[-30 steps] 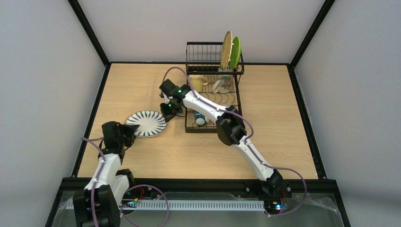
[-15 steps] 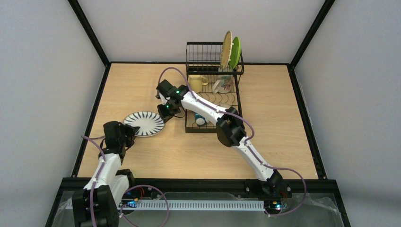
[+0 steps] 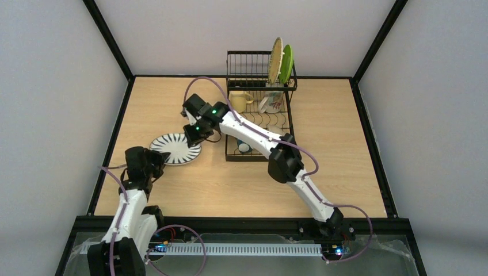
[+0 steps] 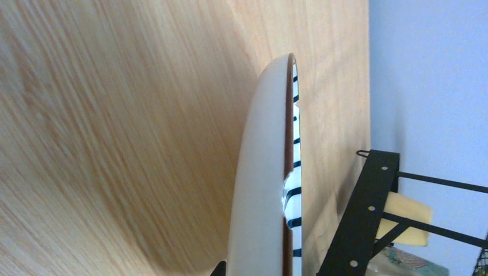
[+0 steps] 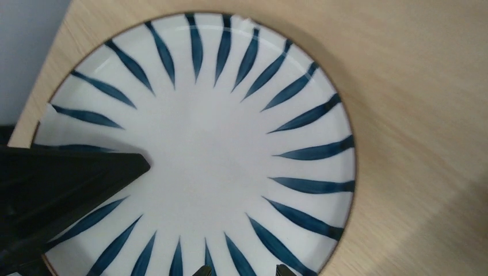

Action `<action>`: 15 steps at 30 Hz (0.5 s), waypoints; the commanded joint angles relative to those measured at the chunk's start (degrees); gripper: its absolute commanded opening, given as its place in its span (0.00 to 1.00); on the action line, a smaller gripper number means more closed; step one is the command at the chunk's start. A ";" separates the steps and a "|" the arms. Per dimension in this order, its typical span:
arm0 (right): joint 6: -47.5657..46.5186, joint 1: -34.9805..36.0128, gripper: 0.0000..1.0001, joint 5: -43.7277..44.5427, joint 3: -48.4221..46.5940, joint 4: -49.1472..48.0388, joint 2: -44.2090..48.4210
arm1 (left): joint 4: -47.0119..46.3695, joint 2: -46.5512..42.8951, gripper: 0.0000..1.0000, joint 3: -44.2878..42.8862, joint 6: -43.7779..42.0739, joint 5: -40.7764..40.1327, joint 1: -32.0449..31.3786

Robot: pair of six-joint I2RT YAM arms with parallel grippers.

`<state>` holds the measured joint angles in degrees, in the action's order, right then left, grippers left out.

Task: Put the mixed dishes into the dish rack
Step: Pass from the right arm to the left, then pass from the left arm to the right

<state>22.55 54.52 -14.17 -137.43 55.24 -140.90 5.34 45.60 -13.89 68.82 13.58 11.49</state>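
Left gripper (image 3: 156,163) is clamping the near-left rim of the round white ceramic plate with dark radial stripes (image 3: 174,150). The right wrist view is showing 1 black finger lying across the plate's top face.

The right gripper (image 3: 193,134) is hovering over the far-right edge of the same plate, its 2 fingertips standing apart with nothing between them.

That plate is held up above the left-centre part of the light wooden table (image 3: 345,144), just left of the black wire dish rack (image 3: 247,53) and outside it. The left wrist view is catching it edge-on with its cream underside showing.

The rack is standing at the far centre of the table. 2 plates are standing upright side by side in its tall far section: the round tan woven-look plate (image 3: 275,60) and, just right of it, the round lime green plate (image 3: 286,64). The pale yellow ceramic mug (image 3: 241,101) is sitting in the far-left part of the rack's low section.
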 commanded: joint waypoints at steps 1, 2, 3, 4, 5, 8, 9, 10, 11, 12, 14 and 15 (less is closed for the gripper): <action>0.49 -1.62 0.62 5.31 -0.99 -0.44 6.75 | -2.80 -3.39 0.02 -4.86 3.03 -1.04 -0.06; 0.68 -1.84 0.62 6.46 -0.89 -0.75 7.80 | -2.64 -3.82 0.02 -5.18 3.85 -1.36 -0.10; 0.99 -2.10 0.63 7.57 -0.42 -1.29 8.93 | -2.67 -4.42 0.02 -5.53 4.59 -1.64 -0.07; 1.34 -2.43 0.63 8.56 0.91 -2.20 11.11 | -2.59 -4.89 0.02 -5.96 5.44 -1.99 -0.08; 1.79 -2.79 0.63 9.15 2.64 -3.72 13.04 | -2.52 -5.33 0.02 -6.50 6.24 -2.19 -0.08; 3.71 -4.16 0.63 9.45 7.97 -8.09 18.31 | -2.76 -5.67 0.02 -8.77 8.35 -2.40 -0.10; 4.30 -4.70 0.64 9.10 8.50 -8.70 19.35 | -3.20 -5.47 0.02 -9.64 9.08 -2.27 -0.06; 4.80 -5.19 0.64 8.60 8.60 -8.98 19.97 | -4.10 -5.23 0.02 -10.31 9.98 -1.93 -0.07; 5.38 -5.70 0.64 7.96 8.36 -8.97 20.57 | -5.53 -4.90 0.02 -11.11 10.93 -1.55 -0.13; 6.07 -6.19 0.64 7.23 8.43 -9.19 21.10 | -7.48 -4.69 0.02 -11.91 11.93 -1.16 -0.09; 7.78 -7.37 0.64 5.10 9.20 -10.43 22.38 | -9.52 -4.13 0.02 -13.94 13.14 -0.74 -0.07; 8.58 -7.80 0.64 3.85 9.82 -11.41 23.05 | -10.35 -4.04 0.02 -14.91 13.52 -0.60 -0.06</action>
<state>27.18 48.42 -7.29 -130.08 47.48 -120.01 6.74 41.82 -22.74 77.45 11.20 11.49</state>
